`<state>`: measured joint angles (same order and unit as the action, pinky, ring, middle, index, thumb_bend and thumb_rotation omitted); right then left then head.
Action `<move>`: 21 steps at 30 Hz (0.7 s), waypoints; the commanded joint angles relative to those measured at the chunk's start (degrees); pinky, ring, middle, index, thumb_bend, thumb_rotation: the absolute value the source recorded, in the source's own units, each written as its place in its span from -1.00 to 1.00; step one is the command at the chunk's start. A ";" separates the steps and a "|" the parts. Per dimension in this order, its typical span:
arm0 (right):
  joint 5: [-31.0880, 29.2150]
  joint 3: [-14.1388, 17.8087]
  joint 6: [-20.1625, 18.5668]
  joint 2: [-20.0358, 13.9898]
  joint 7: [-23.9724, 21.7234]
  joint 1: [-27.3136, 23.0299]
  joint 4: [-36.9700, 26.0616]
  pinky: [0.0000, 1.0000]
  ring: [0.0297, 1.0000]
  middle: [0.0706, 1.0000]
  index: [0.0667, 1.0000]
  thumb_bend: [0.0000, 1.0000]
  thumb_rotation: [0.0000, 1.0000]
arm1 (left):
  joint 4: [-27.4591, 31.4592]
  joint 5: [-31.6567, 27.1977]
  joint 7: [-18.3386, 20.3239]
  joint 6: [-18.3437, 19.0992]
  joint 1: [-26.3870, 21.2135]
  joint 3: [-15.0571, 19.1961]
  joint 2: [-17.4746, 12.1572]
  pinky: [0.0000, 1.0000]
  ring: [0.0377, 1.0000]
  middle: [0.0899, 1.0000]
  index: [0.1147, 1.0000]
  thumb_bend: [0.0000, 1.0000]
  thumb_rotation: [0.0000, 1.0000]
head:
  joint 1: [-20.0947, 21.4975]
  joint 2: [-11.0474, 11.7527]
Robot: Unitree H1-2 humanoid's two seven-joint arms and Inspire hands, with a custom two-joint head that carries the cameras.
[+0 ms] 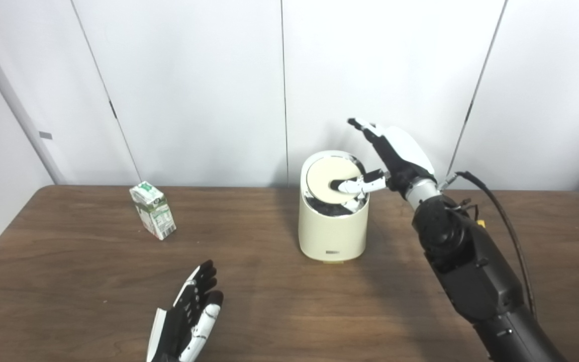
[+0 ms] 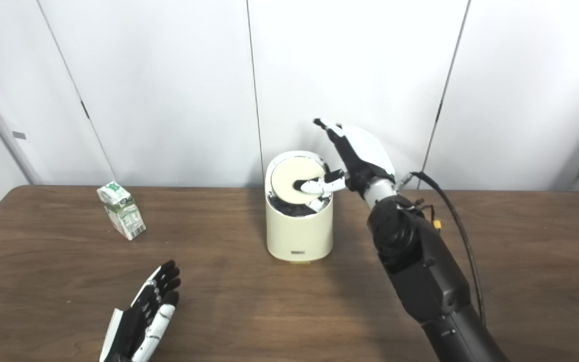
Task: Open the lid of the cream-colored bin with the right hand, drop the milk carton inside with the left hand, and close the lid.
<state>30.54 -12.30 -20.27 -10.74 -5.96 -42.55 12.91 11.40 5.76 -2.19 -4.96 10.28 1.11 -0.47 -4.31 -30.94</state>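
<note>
Cream bin; green-white milk carton; brown woodgrain table.

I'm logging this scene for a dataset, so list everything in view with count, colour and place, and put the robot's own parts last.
table: one, dark brown wood, fills the lower half of the view.
bin: one, cream, upright near the table's middle, toward the back.
lid: one, cream, round, closed in the bin's top with a shiny dark rim at its front.
milk carton: one, white and green, standing at the back left, apart from the bin.
wall panels: several, white, behind the table.
left hand: one, black and white, open, low over the near left of the table.
right hand: one, black and white, open, thumb on the lid.
</note>
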 commanded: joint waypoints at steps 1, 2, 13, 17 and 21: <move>-2.52 3.07 -1.01 -0.69 -0.01 -2.28 -2.30 0.60 0.76 0.81 0.85 0.64 -0.42 | -0.52 -0.67 0.17 -0.62 0.32 -0.16 -0.01 0.73 0.75 0.78 0.87 0.20 0.43 | 0.13 0.06; -3.31 3.84 -1.31 -0.80 -0.08 -2.45 -2.54 0.52 0.71 0.79 0.85 0.60 -0.40 | -0.73 -0.75 0.19 -0.67 0.14 -0.14 -0.04 0.73 0.75 0.77 0.86 0.20 0.42 | 0.14 0.15; -5.83 6.16 -1.01 -4.17 -0.32 -0.89 -8.78 0.44 0.72 0.80 0.82 0.46 -0.27 | -3.04 -4.05 1.28 -2.64 -0.86 -0.13 -0.07 0.75 0.74 0.77 0.86 0.19 0.45 | -0.01 0.27; -3.57 5.17 -2.09 -6.32 -1.01 0.40 -11.98 0.49 0.75 0.81 0.80 0.44 -0.60 | -3.64 -6.49 1.24 -2.83 -1.02 0.47 0.57 0.70 0.71 0.74 0.83 0.27 0.69 | -0.01 0.16; -4.11 6.22 -5.18 -6.77 -1.91 2.04 -15.73 0.49 0.74 0.79 0.76 0.42 -0.65 | -2.86 -6.78 0.94 -2.03 -0.74 0.53 0.78 0.70 0.72 0.74 0.83 0.30 0.81 | 0.37 -0.34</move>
<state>26.37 -7.15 -25.02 -16.88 -8.07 -38.31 -0.36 10.19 -0.54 -1.38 -5.66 9.05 1.91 -0.34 -3.87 -31.20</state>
